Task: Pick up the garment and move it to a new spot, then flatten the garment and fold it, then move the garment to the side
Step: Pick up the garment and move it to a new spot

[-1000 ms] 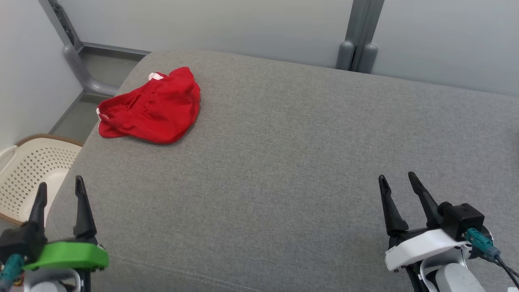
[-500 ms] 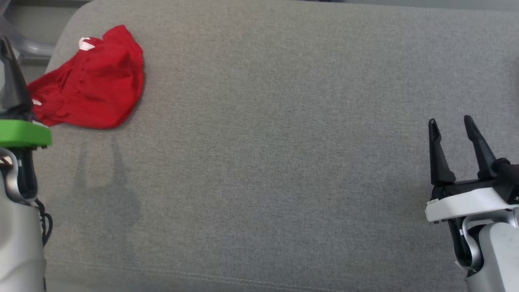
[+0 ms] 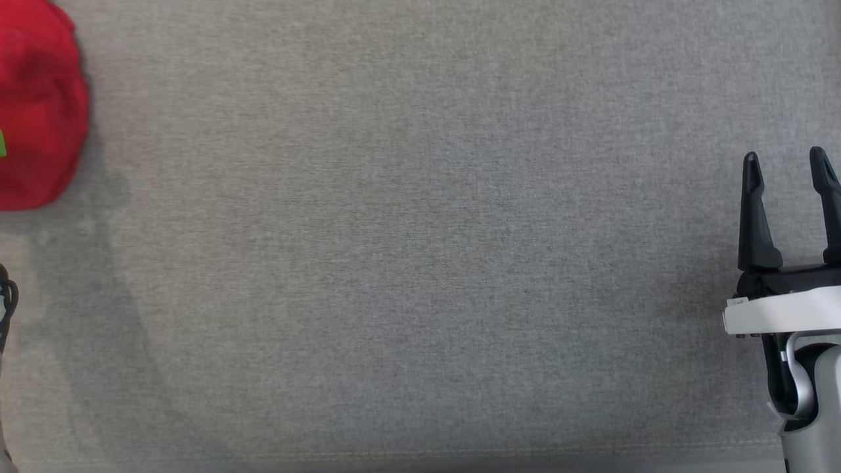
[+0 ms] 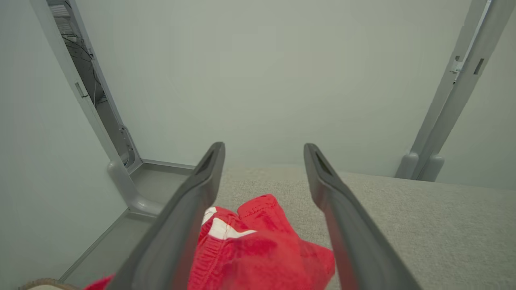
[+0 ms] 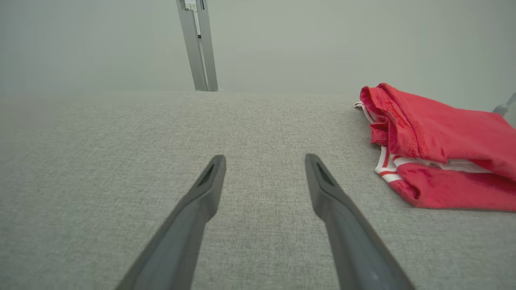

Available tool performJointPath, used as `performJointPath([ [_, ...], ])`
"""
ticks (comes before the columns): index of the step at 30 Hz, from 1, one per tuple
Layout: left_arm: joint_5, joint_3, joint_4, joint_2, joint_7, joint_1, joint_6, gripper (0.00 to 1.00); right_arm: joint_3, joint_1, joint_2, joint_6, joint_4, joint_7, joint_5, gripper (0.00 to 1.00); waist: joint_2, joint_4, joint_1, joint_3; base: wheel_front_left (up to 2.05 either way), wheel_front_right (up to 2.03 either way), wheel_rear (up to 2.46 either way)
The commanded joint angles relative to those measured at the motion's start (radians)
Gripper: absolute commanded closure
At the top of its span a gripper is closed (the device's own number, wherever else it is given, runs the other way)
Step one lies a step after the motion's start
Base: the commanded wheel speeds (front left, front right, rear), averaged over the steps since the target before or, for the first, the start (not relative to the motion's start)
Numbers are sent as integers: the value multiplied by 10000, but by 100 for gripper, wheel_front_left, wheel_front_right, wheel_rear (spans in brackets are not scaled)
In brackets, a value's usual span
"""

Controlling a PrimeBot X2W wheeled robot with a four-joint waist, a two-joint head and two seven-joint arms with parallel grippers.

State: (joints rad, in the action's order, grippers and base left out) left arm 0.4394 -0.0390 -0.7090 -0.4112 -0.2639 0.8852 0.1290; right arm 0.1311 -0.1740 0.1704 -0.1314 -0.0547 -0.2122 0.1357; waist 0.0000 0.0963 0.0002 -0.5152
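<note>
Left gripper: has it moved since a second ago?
Yes. The left gripper advanced from the cushion's near edge to the red garment, now between its open fingers.

garment on cushion, far left

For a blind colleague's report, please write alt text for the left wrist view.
A crumpled red garment lies on a grey cushion, seen between the two dark fingers of the open left gripper. Pale walls and a grey post stand behind.
</note>
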Motion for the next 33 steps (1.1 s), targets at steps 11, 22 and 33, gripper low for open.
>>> performJointPath([
  [11,2182,1516,-2807,-757,2247,558,34,0,-96,-353,-103,18,-283,115,-177,0,0,-556,-2,-810,0,0,0],
  [22,3162,2498,-3629,-1256,3807,503,7,100,-237,-296,-216,18,46,21,-138,0,0,-730,-2,-286,0,0,0],
  [33,2920,3038,-3122,-1713,1422,987,10,100,-589,5,-435,18,957,-306,187,0,0,-987,-2,1271,0,0,0],
])
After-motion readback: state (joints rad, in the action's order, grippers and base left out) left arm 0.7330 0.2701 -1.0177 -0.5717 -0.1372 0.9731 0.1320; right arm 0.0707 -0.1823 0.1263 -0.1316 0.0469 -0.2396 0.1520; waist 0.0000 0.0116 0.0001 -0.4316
